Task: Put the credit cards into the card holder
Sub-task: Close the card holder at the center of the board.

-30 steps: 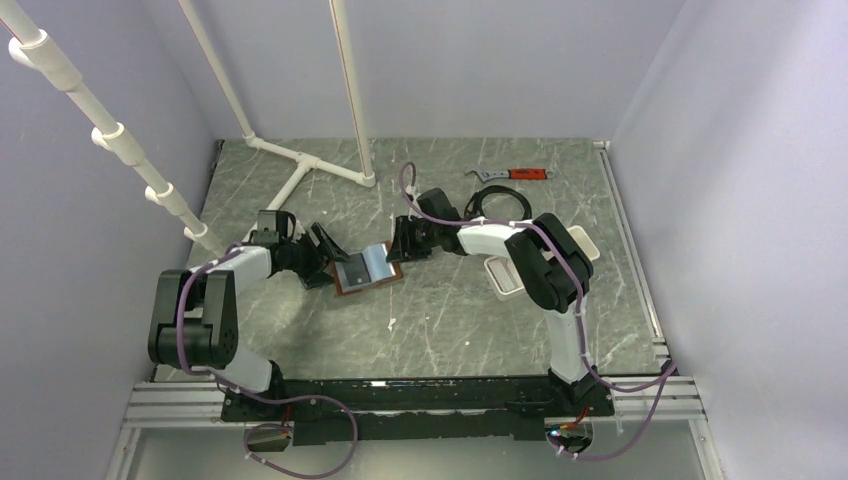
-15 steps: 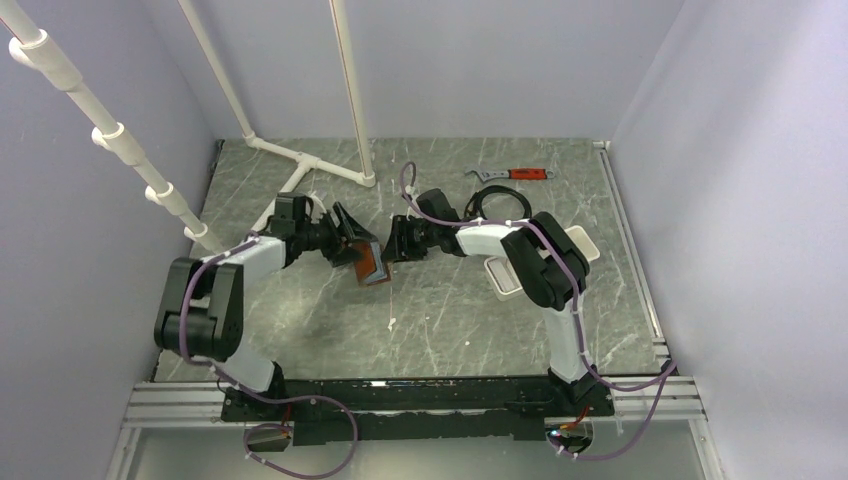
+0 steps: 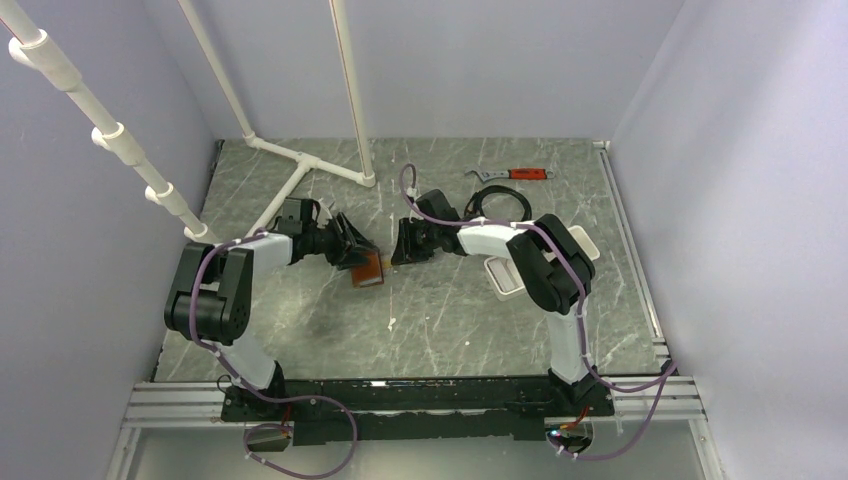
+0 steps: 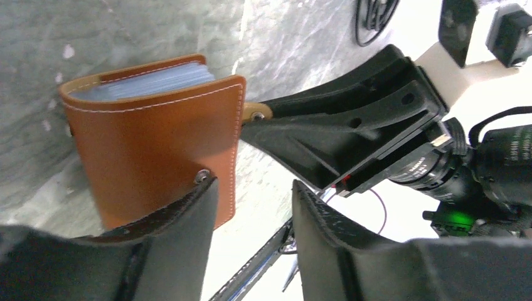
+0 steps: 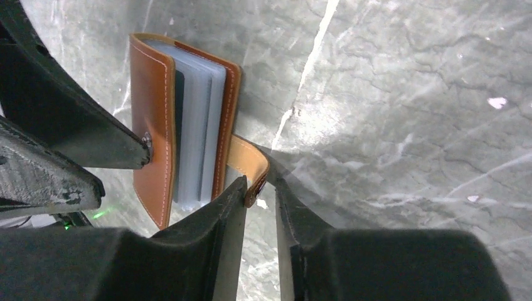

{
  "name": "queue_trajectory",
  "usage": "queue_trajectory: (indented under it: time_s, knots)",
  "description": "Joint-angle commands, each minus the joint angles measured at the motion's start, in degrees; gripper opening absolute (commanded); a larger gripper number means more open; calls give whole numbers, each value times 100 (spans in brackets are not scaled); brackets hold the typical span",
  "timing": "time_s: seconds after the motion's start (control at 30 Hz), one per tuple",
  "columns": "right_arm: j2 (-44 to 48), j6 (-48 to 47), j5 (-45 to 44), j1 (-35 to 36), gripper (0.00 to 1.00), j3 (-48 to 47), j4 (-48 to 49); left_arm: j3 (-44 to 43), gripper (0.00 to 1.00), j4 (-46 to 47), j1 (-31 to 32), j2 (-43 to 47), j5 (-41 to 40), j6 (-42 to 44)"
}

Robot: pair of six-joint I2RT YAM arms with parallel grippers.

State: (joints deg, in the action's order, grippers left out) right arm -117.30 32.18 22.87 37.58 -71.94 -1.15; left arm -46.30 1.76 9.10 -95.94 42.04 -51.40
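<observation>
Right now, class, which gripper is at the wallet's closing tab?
The right gripper, still part open at the card holder's tab; the left gripper stands open, one finger against the cover.

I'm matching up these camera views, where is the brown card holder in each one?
Top external: card holder just left of picture centre.
Left wrist: card holder upper left, brown cover facing the camera.
Right wrist: card holder upper left, edge-on, sleeves showing.
Shared landmark: its closing tab, jutting from its right side in both wrist views.
</observation>
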Motion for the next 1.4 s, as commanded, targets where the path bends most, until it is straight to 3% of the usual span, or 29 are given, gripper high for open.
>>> queue_trajectory:
  time_s: [0.0,0.1,0.23,0.4,0.63,0.8,1.2,1.37]
  knots:
    - [236,-287,-319,-8,24,-129,-328,-381,48,-887,16,241,-375,468]
    - [302,-353,-445,3,26,-170,-432,-609,41,-1485,0,317,-646,729]
    - [369,-463,-650,3,40,-261,-583,-883,28,-2100,-13,198,-896,984]
    - [304,-537,-709,-1,42,-526,-731,-984,22,-2289,-9,-93,-936,1093]
    - [271,-492,-639,3,25,-690,-766,-1071,13,-2395,-5,-374,-987,1165]
    - [235,-428,-483,-4,15,-651,-706,-1039,11,-2382,-5,-463,-988,1197]
    - [120,-376,-367,-5,21,-677,-760,-1098,10,-2439,-6,-579,-926,1269]
    - [115,-315,-195,-6,5,-630,-608,-1124,10,-2457,-5,-612,-906,1293]
